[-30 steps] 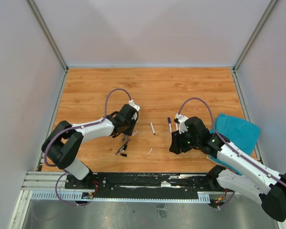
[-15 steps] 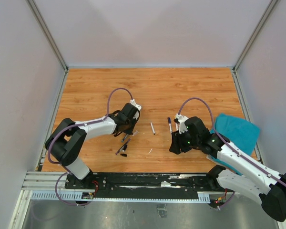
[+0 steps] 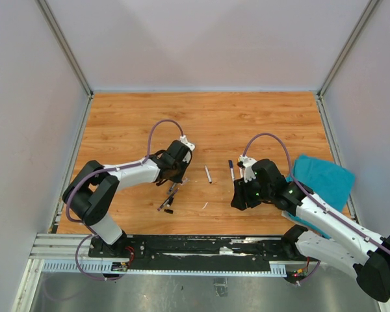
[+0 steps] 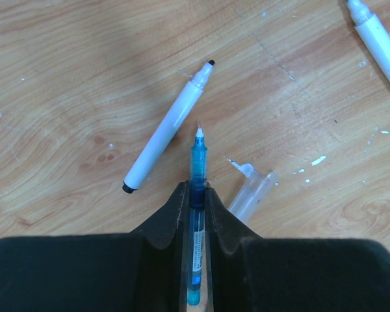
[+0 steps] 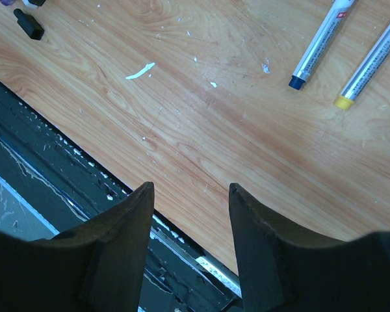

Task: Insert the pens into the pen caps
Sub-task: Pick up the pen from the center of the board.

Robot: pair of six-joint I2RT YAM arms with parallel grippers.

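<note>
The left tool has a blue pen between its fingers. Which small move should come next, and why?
Probably lift the blue pen a little off the table: the left tool grips its barrel, and a white pen lies close beside it.

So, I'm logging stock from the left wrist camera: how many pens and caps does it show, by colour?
white pens: 2
blue pen: 1
clear cap: 1
total: 4

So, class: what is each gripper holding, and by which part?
The left gripper pinches the blue pen at mid-barrel, tip pointing out; the right gripper holds nothing.
</note>
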